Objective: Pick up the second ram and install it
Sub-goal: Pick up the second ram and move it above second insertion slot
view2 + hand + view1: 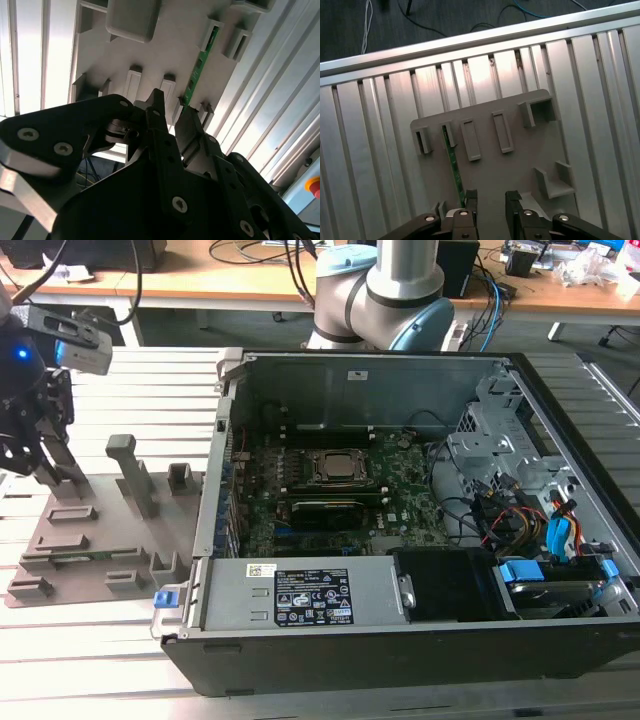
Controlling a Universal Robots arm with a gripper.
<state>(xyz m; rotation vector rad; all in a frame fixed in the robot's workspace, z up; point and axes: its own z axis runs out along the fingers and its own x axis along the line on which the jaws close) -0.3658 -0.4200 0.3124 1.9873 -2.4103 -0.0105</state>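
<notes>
Grey tray point(520, 165): empty gripper point(491, 202) gapes by second ram point(453, 172).

You're in a robotics lab or electronics workshop: a ribbed aluminium-profile table point(90, 665) carries an opened black desktop computer case point(400, 665), with cluttered light wooden desks point(240, 280) and tangled dark cables point(297, 275) behind.

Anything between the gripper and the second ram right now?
Nothing. In the first wrist view the second ram runs right up to one fingertip of the open gripper, with bare grey holder tray beside it. Whether they touch cannot be told.
</notes>
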